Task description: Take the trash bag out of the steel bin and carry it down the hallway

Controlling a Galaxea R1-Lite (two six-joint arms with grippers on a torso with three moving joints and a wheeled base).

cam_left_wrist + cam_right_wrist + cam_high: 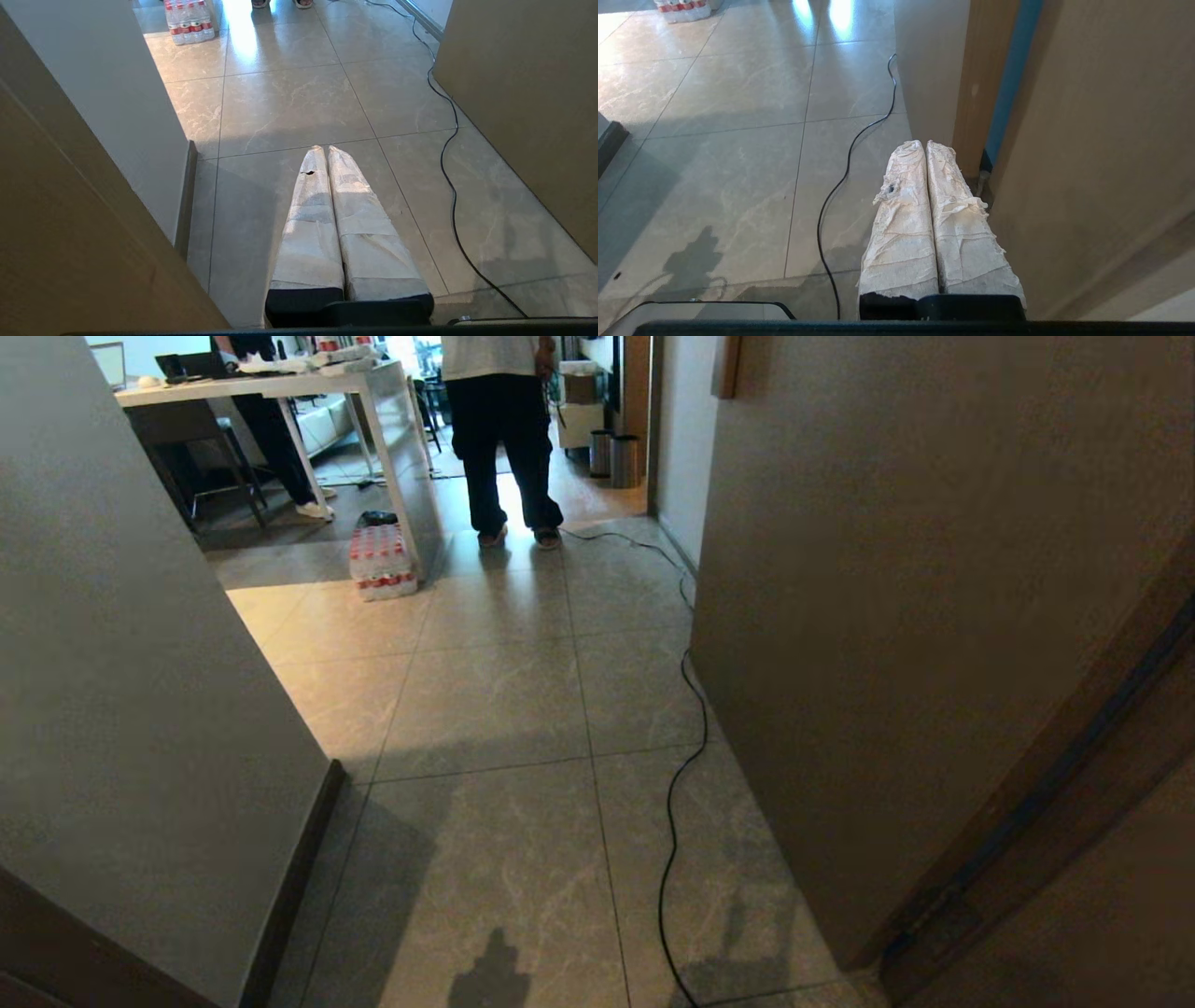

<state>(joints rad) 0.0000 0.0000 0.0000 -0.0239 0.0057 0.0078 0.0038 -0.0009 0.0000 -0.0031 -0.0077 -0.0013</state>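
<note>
steel bin (pixel 625 461) far down hallway (pixel 523 709), left gripper (pixel 325 148) and right gripper (pixel 924 143) level, fingers pressed together

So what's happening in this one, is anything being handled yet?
Nothing is being handled yet. The robot faces down the hallway, with both arms parked low: the left gripper and right gripper are shut and empty. Two steel bins stand at the far end beside a doorway, near a person. A black cable trails along the floor tiles. No trash bag shows.

The person (pixel 509 429) is cut off above the waist — the far bins (pixel 614 457) too small to tell apart.
</note>
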